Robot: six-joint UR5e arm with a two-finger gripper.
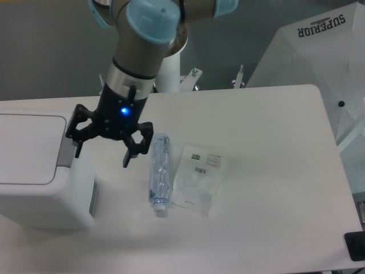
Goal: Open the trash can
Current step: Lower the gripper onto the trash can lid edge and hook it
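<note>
White boxy trash can (40,177) — gripper (102,154) spread wide, empty, beside its grey tab (67,150).

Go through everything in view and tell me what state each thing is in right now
Large white boxy plastic trash can: lid shut and flat.
Black two-finger claw: open, empty, beside the bin's grey push tab.
Clear plastic bottle: lying on its side, capped.
Clear plastic packet: lying flat on the table.

We read "SUPERIOR" in dark capitals on the white umbrella (319,51) at the upper right. The clear bag (198,180) carries a white label with a barcode, but its print is too small for us to read.
</note>
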